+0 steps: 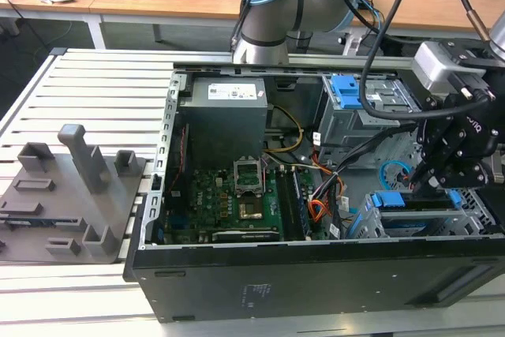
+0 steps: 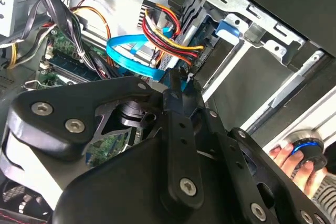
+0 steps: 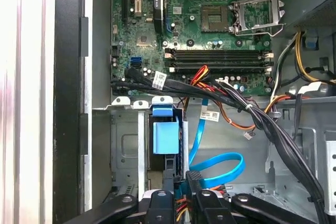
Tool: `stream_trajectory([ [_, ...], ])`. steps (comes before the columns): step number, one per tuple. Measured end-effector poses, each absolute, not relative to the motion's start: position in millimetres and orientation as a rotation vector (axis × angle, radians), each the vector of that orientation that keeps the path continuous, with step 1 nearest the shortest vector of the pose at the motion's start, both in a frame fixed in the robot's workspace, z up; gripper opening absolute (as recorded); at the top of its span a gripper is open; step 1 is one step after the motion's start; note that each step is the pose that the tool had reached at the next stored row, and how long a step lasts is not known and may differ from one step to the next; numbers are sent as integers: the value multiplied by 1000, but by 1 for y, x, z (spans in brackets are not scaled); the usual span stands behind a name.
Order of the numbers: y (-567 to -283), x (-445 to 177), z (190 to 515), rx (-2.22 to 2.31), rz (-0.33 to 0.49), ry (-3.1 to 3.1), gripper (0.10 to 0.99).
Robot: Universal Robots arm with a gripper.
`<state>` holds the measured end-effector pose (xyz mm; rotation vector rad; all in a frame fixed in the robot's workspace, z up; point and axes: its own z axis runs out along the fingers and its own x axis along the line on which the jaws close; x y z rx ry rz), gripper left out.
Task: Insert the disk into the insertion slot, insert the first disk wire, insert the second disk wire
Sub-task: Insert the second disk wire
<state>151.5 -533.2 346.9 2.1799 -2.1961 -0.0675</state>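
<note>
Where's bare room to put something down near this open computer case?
The slatted table is bare between the grey fixture block and the case. Inside, it is crowded: cables cross the motherboard, and the tool sits at the disk.

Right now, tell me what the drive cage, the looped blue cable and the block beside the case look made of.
Drive cage: bare grey sheet metal, dull sheen, stamped cut-outs and folded tabs. Looped blue cable: flat, glossy ribbon, probably plastic-sheathed; it bends smoothly. Block beside the case: matt grey, uniform, with moulded-looking posts and pockets; likely plastic, perhaps printed, though the look leaves it open.
</note>
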Motion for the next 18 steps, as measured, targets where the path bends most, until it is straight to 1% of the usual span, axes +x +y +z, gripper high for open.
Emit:
stream_trajectory([
  [3,-533,151,347,2182,-67,-2194,227],
  [4,-533,151,347,2183,-67,-2193,157],
  [9,-533,151,347,2185,-66,-2190,157],
  [13,-533,152,349,2162,-17,-2169,157],
  [18,-532,153,347,2162,-19,-2169,157],
])
